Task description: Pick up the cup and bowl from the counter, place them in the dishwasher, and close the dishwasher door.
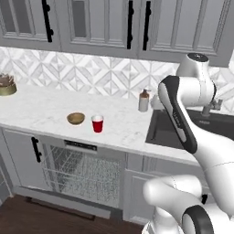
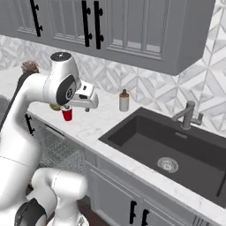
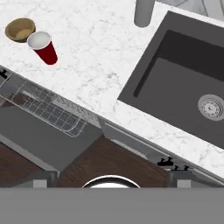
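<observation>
cup: I count one small red plastic party cup with white rim [image 1: 97,124], upright on the white marble-look tabletop [image 1: 45,112], near its front edge
bowl: one shallow tan wood-look bowl [image 1: 76,119], just beside the cup on its left in my left base view, apart from it
dishwasher: one grey-fronted dishwasher [image 1: 82,171] under the tabletop below cup and bowl, grey wire rack [image 3: 41,105] showing
dishwasher door: one flat grey drop-down panel [image 3: 39,135], open, lying low under the rack in my hand view
sink: one dark basin [image 2: 176,154], one grey faucet [image 2: 189,114]
soap bottle: one grey dispenser with dark pump [image 1: 144,100], by the sink
fingers: spread apart, holding nothing; the hand [image 2: 84,99] is high over the floor in front of the tabletop
</observation>
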Available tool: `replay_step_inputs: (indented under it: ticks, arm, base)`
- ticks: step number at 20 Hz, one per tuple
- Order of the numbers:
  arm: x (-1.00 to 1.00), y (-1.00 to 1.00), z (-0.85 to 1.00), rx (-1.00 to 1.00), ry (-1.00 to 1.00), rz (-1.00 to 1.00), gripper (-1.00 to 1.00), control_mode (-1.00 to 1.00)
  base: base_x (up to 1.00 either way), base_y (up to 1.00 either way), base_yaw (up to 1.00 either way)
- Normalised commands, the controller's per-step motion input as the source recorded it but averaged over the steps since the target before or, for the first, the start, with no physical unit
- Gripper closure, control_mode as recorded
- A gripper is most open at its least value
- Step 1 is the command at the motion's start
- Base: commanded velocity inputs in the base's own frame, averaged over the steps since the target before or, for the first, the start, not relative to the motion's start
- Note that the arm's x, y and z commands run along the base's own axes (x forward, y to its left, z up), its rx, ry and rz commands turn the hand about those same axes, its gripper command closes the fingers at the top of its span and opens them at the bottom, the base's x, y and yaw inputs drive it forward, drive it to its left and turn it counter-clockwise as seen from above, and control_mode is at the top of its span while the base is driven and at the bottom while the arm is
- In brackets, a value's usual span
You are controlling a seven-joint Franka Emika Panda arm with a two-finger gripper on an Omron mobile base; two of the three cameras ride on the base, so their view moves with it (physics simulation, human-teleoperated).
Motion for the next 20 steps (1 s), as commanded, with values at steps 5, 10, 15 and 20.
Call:
replay_step_inputs:
  ticks: [5, 10, 15, 20]
  arm:
    - [0.0, 0.0, 0.0, 0.0, 0.0, 0.0, -1.0, 1.0]
    - [0.0, 0.0, 0.0, 0.0, 0.0, 0.0, -1.0, 1.0]
    - [0.0, 0.0, 0.0, 0.0, 0.0, 0.0, -1.0, 1.0]
    - [0.0, 0.0, 0.0, 0.0, 0.0, 0.0, -1.0, 1.0]
  base:
    - [0.01, -0.7, 0.47]
    - [0.23, -0.54, 0.45]
    - [0.5, -0.03, 0.27]
    - [0.09, 0.03, 0.12]
